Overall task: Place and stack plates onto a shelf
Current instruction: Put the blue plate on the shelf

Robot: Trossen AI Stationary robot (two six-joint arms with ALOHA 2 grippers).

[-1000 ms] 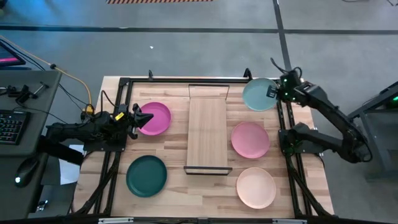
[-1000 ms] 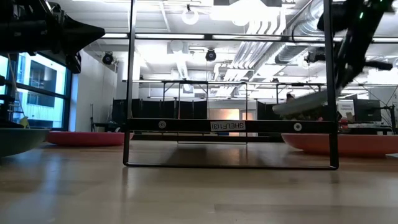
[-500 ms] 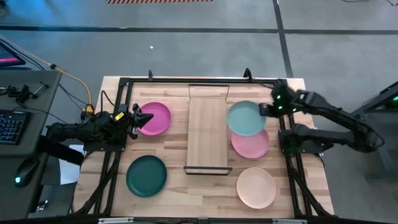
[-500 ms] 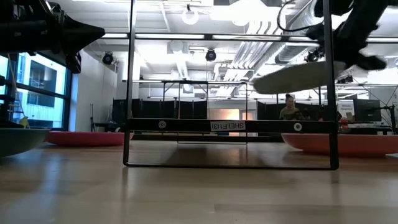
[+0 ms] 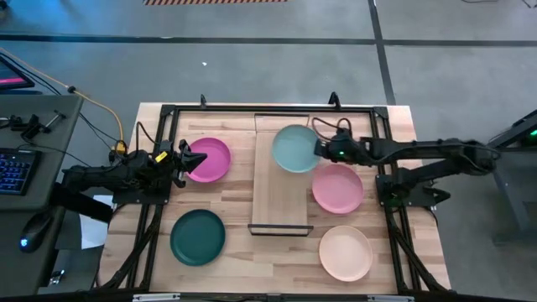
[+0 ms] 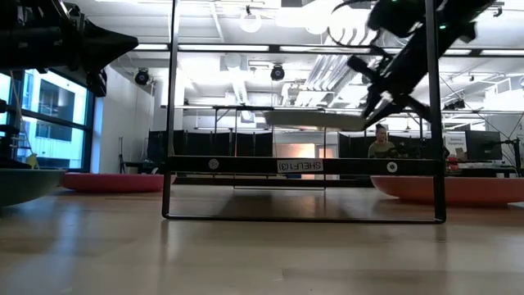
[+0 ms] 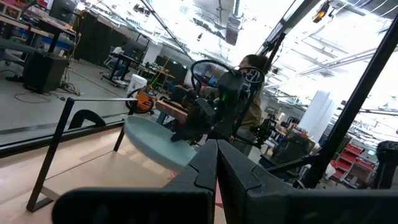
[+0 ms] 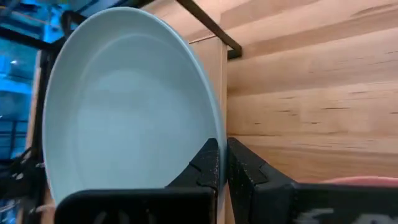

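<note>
My right gripper (image 5: 322, 149) is shut on the pale teal plate (image 5: 294, 148), which hangs over the far right part of the light wood shelf (image 5: 279, 189). In the low view the plate (image 6: 315, 120) is nearly level above the shelf board (image 6: 246, 165). The magenta plate (image 5: 210, 159) and the dark green plate (image 5: 198, 236) lie on the table left of the shelf. The light pink plate (image 5: 337, 190) and the cream plate (image 5: 345, 252) lie right of it. My left gripper (image 5: 186, 159) is shut and empty, raised by the magenta plate's left edge. My right gripper pinches the teal plate's rim (image 8: 213, 134) on its right side, one finger (image 8: 205, 163) on the upper face and one (image 8: 244, 169) under it. The fingers come slanting down from the table's right. The plate is clear of the shelf, nearly level, hollow side up.
The shelf's black wire frame (image 6: 170, 106) stands upright at its ends. Black arm-mount frames (image 5: 159, 143) run along the table's left and right sides. A person (image 6: 381, 141) shows in the room beyond the table.
My right gripper has carried the teal plate from the table's far right corner toward the left, out over the shelf. The plate, tilted before, now lies nearly level and a little lower than half a second ago.
</note>
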